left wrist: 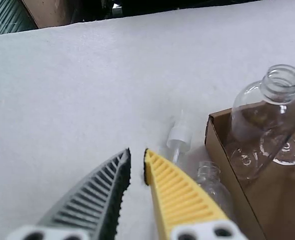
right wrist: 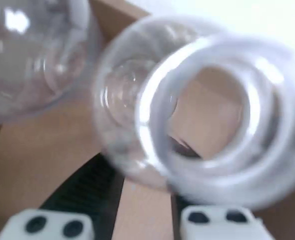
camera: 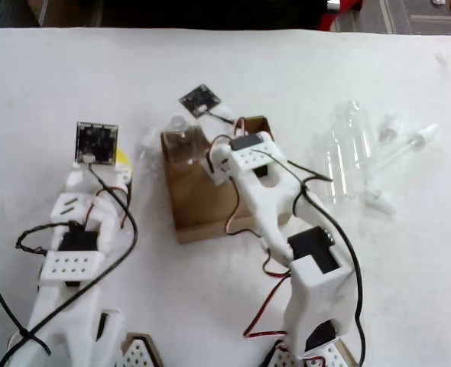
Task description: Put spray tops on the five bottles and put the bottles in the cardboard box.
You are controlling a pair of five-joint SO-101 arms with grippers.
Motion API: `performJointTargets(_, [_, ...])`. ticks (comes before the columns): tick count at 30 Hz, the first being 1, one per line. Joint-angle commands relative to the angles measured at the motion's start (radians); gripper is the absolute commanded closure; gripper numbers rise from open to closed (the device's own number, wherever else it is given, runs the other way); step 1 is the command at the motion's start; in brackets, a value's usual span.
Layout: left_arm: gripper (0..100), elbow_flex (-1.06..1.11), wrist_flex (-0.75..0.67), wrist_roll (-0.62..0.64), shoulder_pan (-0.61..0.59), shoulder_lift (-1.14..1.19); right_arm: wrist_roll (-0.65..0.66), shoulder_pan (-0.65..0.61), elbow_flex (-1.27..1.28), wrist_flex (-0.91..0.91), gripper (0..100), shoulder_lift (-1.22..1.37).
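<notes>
The gripper (right wrist: 137, 192) clamps a clear bottle (right wrist: 152, 115), cardboard box (right wrist: 47, 150) behind.

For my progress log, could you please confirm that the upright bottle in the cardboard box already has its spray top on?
Not quite: the upright bottle in the box has no spray top on yet. Its neck is open, as the left wrist view shows.
</notes>
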Motion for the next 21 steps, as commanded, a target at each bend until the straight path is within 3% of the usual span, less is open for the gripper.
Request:
performJointTargets(1, [95,-0.012,0.002,-0.014,-0.013,-0.039,-0.002,0.015,-0.038,0.058,91.8,-0.024])
performJointTargets(7, [95,-0.012,0.002,-0.014,-0.013,-0.039,-0.003,0.031,-0.044,0.171,91.8,-0.102])
performJointTargets(13, [95,-0.012,0.002,-0.014,-0.013,-0.035,-0.002,0.090,-0.044,0.291,91.8,-0.398])
performJointTargets(21, [95,-0.012,0.000,-0.008,-0.041,-0.033,-0.002,0.381,-0.035,0.421,91.5,-0.750])
